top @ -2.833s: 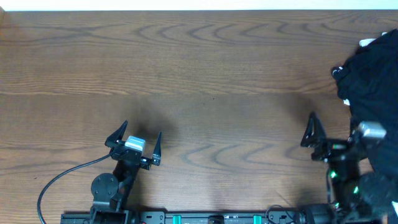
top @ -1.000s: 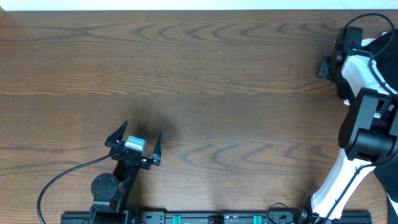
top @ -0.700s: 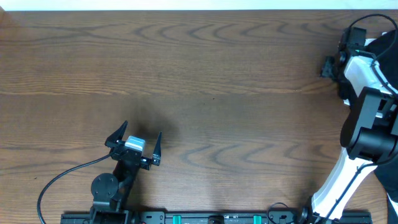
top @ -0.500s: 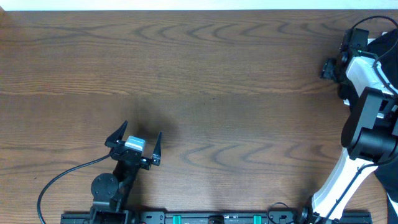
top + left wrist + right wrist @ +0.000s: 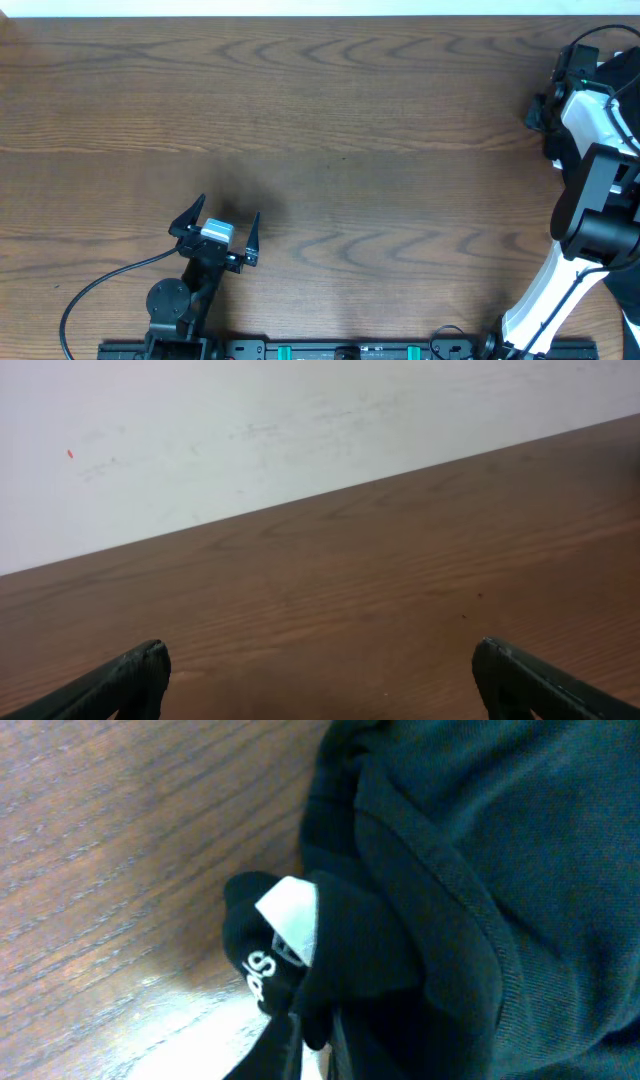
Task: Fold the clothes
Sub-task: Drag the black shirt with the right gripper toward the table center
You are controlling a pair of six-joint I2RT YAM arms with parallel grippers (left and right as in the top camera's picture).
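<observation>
Right gripper (image 5: 316, 1035) was closed on T-shirt (image 5: 480, 870) fold at surface (image 5: 350, 120) right edge; left gripper (image 5: 229, 206) was held open.

The overhead camera is looking straight down on the whole wooden table (image 5: 330, 120). The left wrist camera is facing low across that tabletop toward a white wall (image 5: 250, 430). The right wrist camera is peering very closely at the black T-shirt (image 5: 500, 870) on the same wood.
</observation>
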